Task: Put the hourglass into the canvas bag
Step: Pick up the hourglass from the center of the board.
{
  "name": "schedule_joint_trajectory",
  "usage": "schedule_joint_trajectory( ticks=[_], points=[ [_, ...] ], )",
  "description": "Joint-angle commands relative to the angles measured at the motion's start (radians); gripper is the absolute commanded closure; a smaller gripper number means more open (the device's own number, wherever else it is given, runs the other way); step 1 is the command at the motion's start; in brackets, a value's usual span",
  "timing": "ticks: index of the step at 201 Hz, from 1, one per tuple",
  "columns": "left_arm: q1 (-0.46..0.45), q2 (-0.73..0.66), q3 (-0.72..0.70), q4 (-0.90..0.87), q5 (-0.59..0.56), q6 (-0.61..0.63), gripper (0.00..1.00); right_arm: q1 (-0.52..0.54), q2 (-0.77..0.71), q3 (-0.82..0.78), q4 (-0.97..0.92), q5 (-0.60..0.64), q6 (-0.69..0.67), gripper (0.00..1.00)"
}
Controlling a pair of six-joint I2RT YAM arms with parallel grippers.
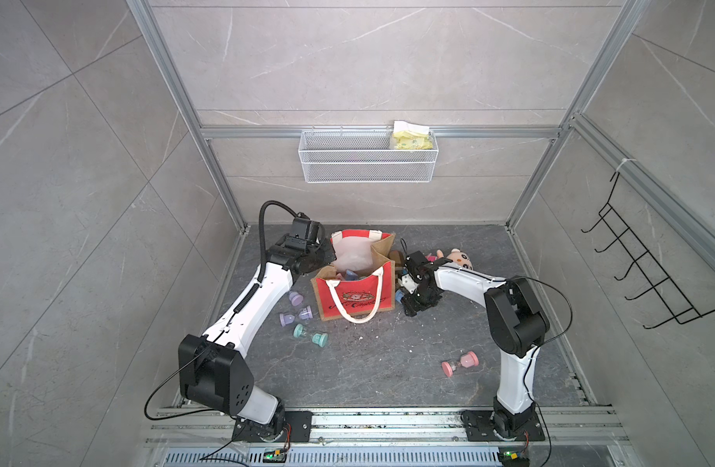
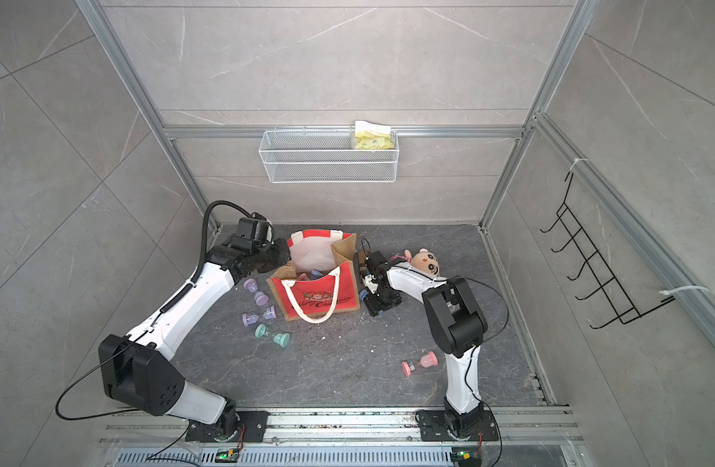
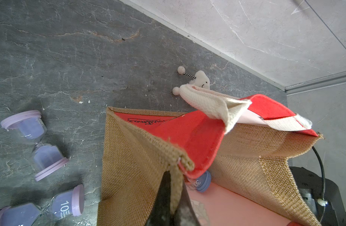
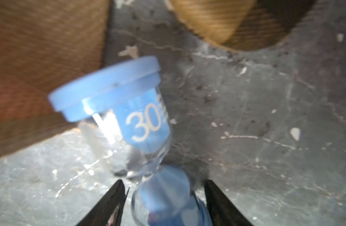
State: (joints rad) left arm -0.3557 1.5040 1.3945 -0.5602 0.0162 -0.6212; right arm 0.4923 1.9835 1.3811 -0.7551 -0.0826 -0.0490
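- Left gripper [image 3: 174, 182]: jaws clenched on the tan burlap side rim of the boxy red canvas bag [image 1: 356, 299], propping its mouth open near the far edge of the dark stone-look table [image 1: 388, 364].
- Right gripper [image 4: 164, 182]: jaws apart, straddling the blue-capped glass hourglass [image 4: 144, 125], not yet gripping. It lies on the table just beside the bag's burlap side that faces the right edge.
- The smart play: squeeze gently near the narrow waist, since slick glass may roll or squirt out. Then lift clear above the rim before crossing over.
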Motion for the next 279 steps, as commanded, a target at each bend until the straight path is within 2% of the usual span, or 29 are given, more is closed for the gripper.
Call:
schedule_joint_trajectory(
  ticks=[1,18,56,83,126,231,279],
  points=[
    [-0.012,-0.034,0.016,-0.041,0.014,0.012,1.00,0.014,-0.027,-0.017,0.017,0.022,0.017,0.34],
    [-0.013,-0.033,0.016,-0.042,0.014,0.012,1.00,0.026,-0.012,-0.011,0.014,0.075,0.044,0.36],
    [-0.013,-0.037,0.016,-0.046,0.014,0.012,1.00,0.058,-0.025,-0.036,0.020,0.079,0.074,0.39],
    [-0.013,-0.041,0.013,-0.048,0.011,0.012,1.00,0.083,-0.013,-0.061,0.010,0.128,0.093,0.40],
    [-0.013,-0.037,0.015,-0.047,0.019,0.011,1.00,0.090,-0.028,-0.087,0.010,0.149,0.122,0.47],
    [-0.012,-0.045,0.022,-0.041,0.033,0.000,1.00,0.084,-0.126,-0.176,0.080,0.046,0.212,0.67],
    [-0.014,-0.048,0.018,-0.027,0.046,-0.018,1.00,0.005,-0.238,-0.245,0.103,-0.055,0.258,0.71]
  ],
)
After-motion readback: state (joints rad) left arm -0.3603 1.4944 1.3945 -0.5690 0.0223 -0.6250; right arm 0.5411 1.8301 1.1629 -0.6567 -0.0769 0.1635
